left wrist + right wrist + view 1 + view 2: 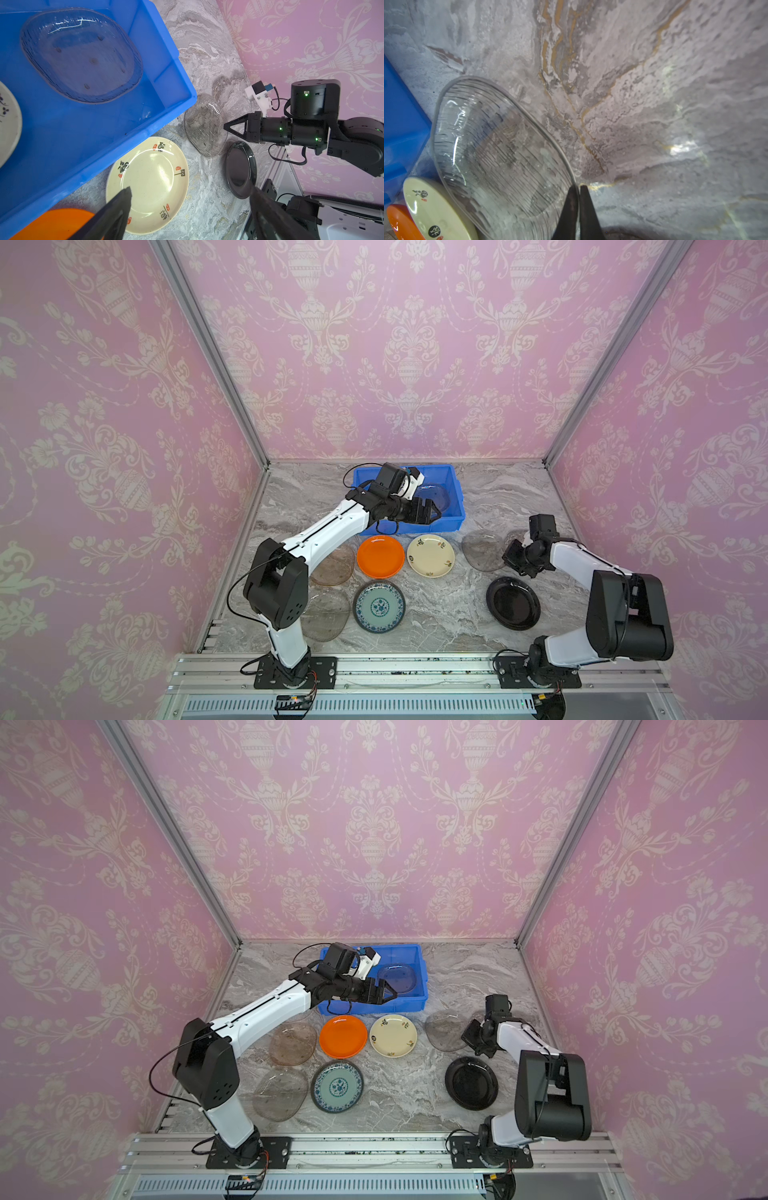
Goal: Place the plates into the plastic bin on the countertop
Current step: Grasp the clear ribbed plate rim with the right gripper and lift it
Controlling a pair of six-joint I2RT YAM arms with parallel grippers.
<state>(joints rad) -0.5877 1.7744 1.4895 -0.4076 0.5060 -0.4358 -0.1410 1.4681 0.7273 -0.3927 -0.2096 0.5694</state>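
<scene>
The blue plastic bin (458,494) (424,974) stands at the back of the marble countertop (440,618). In it lie a clear glass plate (83,56) and a cream plate (8,126) that is partly out of frame. My left gripper (432,512) (190,191) hangs open and empty over the bin's front rim. My right gripper (579,187) (225,125) is shut on the rim of a clear grey glass plate (482,549) (500,158) right of the bin. On the counter lie the orange (380,556), cream (431,555), teal-patterned (379,606) and black (513,603) plates.
A brownish glass plate (334,568) and a grey glass plate (326,616) lie partly under the left arm's elbow. Pink walls close in the back and both sides. An aluminium rail (415,672) carrying both arm bases runs along the front edge.
</scene>
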